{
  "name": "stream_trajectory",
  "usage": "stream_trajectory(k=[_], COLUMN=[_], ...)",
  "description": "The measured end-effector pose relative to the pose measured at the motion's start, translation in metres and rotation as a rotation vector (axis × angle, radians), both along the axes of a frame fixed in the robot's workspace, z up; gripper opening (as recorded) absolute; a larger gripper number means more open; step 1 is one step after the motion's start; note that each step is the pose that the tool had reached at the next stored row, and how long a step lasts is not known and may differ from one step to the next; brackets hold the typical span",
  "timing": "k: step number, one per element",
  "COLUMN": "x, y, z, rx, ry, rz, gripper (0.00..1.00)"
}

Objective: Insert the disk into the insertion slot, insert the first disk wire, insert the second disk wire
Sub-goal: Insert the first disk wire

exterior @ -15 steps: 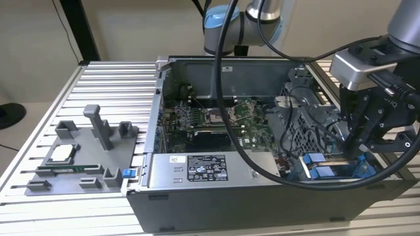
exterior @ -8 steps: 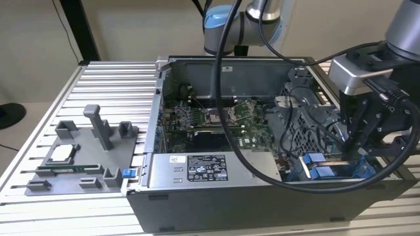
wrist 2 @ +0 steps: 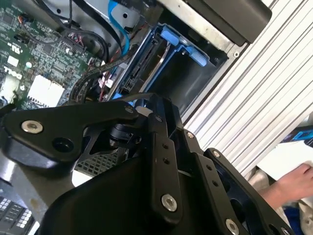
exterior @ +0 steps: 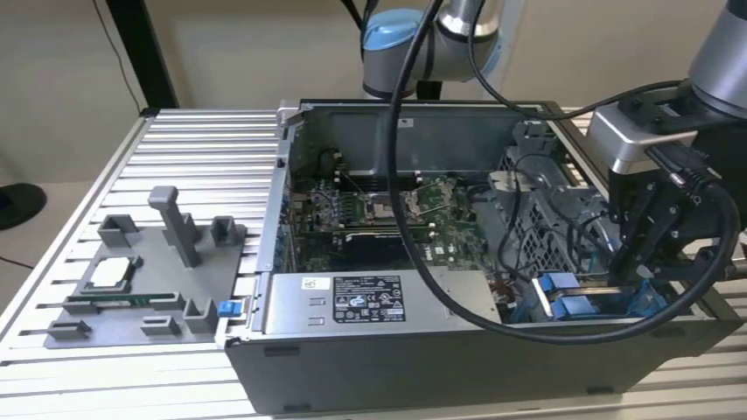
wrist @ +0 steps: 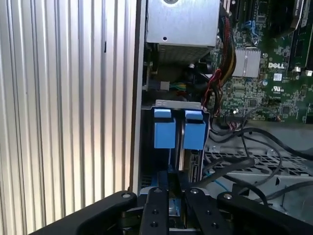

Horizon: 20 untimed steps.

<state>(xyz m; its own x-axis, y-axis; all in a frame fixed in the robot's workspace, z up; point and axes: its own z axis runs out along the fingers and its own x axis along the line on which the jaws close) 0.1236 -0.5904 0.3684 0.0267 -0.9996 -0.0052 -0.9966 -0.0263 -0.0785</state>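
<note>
Black links of the tool (wrist: 175, 192) stand close together in the first wrist view. We judge them clenched on a wire's plug at the near end of the disk (wrist: 181, 156), though the contact itself is partly hidden. We see the disk edge-on, standing upright inside the insertion slot (wrist: 147, 147), with its two blue tabs (wrist: 164, 131) at the end away from the tool.

We take the step in hand to be plugging a wire into the disk. To do it well, we would hold the plug in line with its socket and press straight in without twisting.

Black cables (wrist: 244, 164) lie just beside the slot, and we would mind that none gets trapped. Further out are the motherboard (wrist: 274, 73), the power-supply box (wrist: 183, 22) and the ribbed aluminium desk (wrist: 63, 98).
</note>
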Motion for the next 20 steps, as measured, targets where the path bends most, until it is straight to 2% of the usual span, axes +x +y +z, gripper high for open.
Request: stream_trajectory(k=[8, 12, 20], x=[0.02, 0.028, 0.029], y=[0.0005, 0.0006, 0.0005], z=[-0.002, -0.0026, -0.0029], rx=[0.0141, 0.017, 0.017], ry=[0.0, 0.0, 0.0003], rz=[-0.006, -0.011, -0.023], gripper=[0.0, 0.0, 0.0])
